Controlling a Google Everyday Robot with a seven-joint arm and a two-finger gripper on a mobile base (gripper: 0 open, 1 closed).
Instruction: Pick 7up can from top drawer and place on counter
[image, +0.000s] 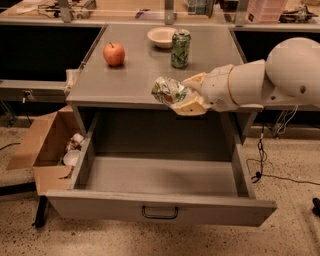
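My gripper (181, 96) is shut on the 7up can (167, 91), a dented silvery-white can with green patches, lying sideways in the fingers. It hangs at the front edge of the grey counter (140, 75), above the open top drawer (160, 177). The drawer is pulled out, its floor bare, with a small dark handle (160, 213) on the front panel. My white arm (270, 80) reaches in from the right.
On the counter stand a dark green can (180, 48), a white bowl (161, 36) and a red apple (114, 54). An open cardboard box (47, 147) with trash sits on the floor at the left. Cables hang at the right.
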